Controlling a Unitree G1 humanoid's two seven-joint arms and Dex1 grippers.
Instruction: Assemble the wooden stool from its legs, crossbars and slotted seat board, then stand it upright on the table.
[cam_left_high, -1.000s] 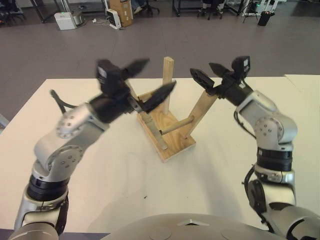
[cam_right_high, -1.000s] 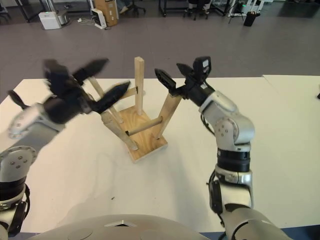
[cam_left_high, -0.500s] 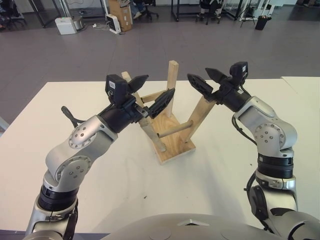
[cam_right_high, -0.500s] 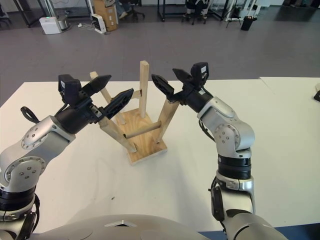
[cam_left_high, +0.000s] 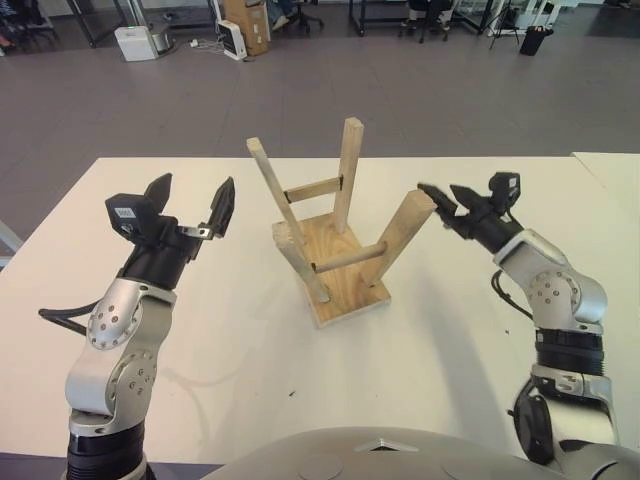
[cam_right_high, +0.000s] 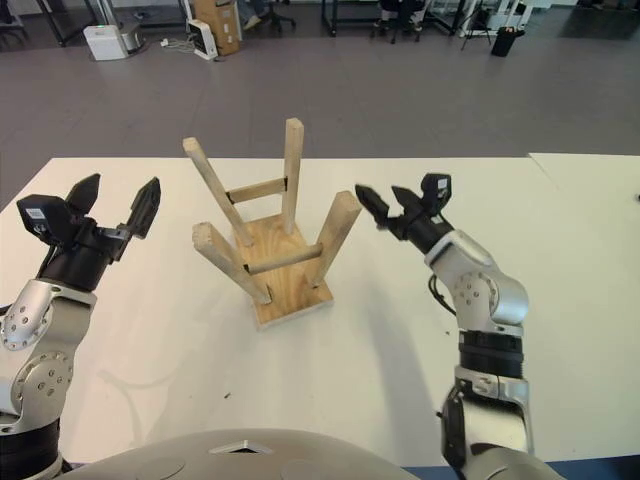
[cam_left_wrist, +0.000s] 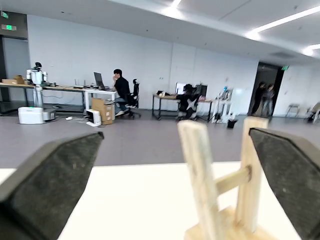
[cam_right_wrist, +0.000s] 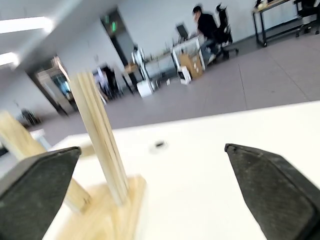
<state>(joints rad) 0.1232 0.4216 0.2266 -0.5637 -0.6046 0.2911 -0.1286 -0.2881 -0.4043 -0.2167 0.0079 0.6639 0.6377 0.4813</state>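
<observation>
The white bench is closest. Over its left side hangs the left tool. Its two fingers are spread wide and hold nothing. It is well apart from the stool.

The right tool is over the right side of the bench. It is wide too, and empty. Its tips are just beside the top of the nearest leg. I cannot tell if they touch it.

The stool sits in the middle of the bench, between the two tools. It is put together, but it is upside down. The seat board lies flat on the bench and the four legs point up and lean outward. One crossbar joins the front legs and another crossbar joins the back ones. Behind the bench is a grey floor.

I think the stool must next be turned over. That could go wrong. If a tool pulls on just one leg, the leg might slip out of the board. If the right tool bumps the leg beside it, the stool could slide or tip. If only one tool lifts, the stool could swing and drop, so both should hold it.
</observation>
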